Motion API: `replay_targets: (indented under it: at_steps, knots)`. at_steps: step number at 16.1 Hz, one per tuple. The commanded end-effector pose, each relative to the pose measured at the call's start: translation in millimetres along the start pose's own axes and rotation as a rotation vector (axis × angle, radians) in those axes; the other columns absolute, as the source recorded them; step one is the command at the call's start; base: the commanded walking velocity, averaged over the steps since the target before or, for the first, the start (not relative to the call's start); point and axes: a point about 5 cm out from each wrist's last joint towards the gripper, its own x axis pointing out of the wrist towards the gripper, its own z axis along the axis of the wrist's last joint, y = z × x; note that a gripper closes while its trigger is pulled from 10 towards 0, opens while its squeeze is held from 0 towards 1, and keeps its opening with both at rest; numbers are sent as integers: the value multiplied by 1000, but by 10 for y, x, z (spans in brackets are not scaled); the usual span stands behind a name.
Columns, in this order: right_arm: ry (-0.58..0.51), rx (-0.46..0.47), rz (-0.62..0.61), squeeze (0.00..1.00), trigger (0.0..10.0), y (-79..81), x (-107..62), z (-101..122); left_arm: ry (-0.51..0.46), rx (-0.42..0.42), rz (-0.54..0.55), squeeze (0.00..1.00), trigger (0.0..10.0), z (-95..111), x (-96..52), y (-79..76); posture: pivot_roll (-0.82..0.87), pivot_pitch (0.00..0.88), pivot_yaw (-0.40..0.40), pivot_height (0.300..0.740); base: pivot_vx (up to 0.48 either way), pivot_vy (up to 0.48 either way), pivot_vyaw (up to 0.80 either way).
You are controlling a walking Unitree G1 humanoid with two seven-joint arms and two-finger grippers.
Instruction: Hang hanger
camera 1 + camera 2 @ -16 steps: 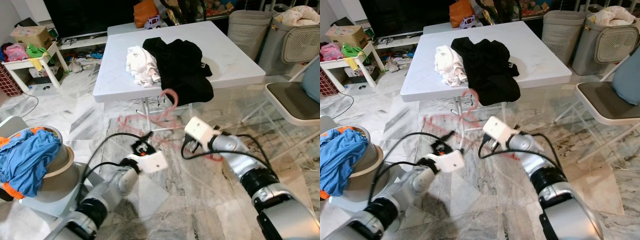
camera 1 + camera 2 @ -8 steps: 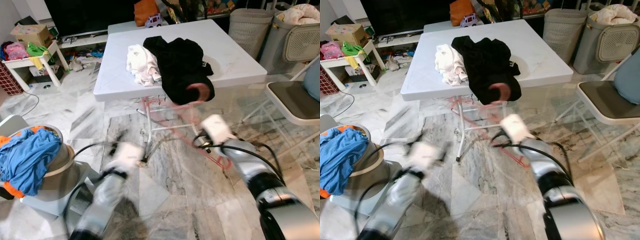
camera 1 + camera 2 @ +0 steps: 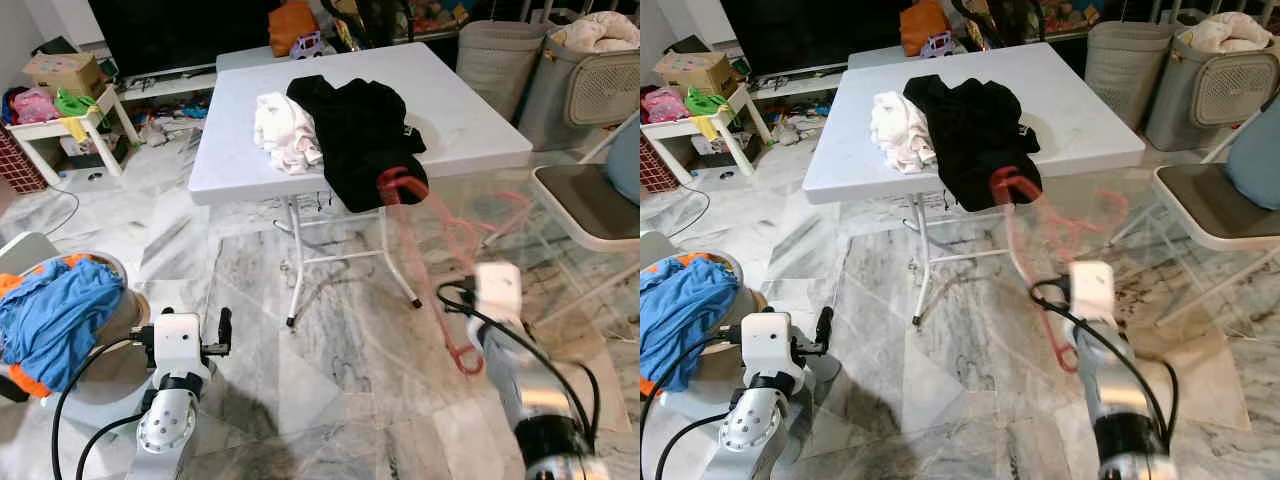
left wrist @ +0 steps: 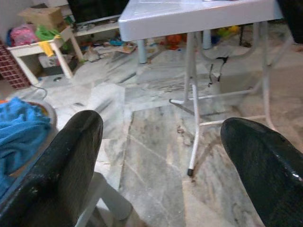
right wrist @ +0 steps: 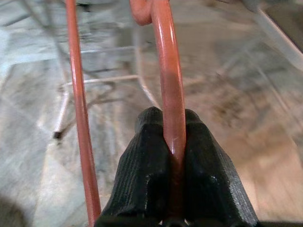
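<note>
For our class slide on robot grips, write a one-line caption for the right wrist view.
Right gripper shut on the red hanger, held above the marble floor.

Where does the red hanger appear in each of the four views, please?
Left eye view: red hanger, blurred, running from one end near the black garment down to the right gripper.
Right eye view: same hanger, right of centre, in front of the white table.
Left wrist view: not in it.
Right wrist view: its bar is pinched between the right gripper's fingers.
Shared landmark: the table's leg.
</note>
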Motion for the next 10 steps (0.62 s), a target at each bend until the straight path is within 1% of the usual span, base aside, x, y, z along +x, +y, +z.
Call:
replay_targets:
  at_steps: [1, 2, 4, 5, 7, 10]
  knots:
    - [-43, 1, -49, 0, 10000, -15, -43, 74, -9, -15, -15, 0, 10000, 60, 27, -4, -102, 0, 96, 740, 0, 0, 0]
    - [-49, -20, -71, 0, 10000, -25, -81, 68, -14, -24, -33, 0, 10000, 79, 40, -38, -106, 0, 98, 740, 0, 0, 0]
    - [-35, -31, -112, 0, 10000, -61, -161, 39, 3, -53, -59, 0, 10000, 101, 68, -116, -115, 0, 99, 740, 0, 0, 0]
    - [-34, -35, -118, 0, 10000, -72, -164, 37, 7, -58, -63, 0, 10000, 99, 72, -127, -115, 0, 99, 740, 0, 0, -406]
    - [-26, -33, -144, 0, 10000, -136, -175, 38, 33, -87, -77, 0, 10000, 86, 84, -167, -120, 0, 98, 740, 0, 0, -800]
    - [-21, -44, -149, 0, 10000, -136, -193, 61, 47, -97, -81, 0, 10000, 79, 83, -182, -121, 0, 94, 740, 0, 0, -800]
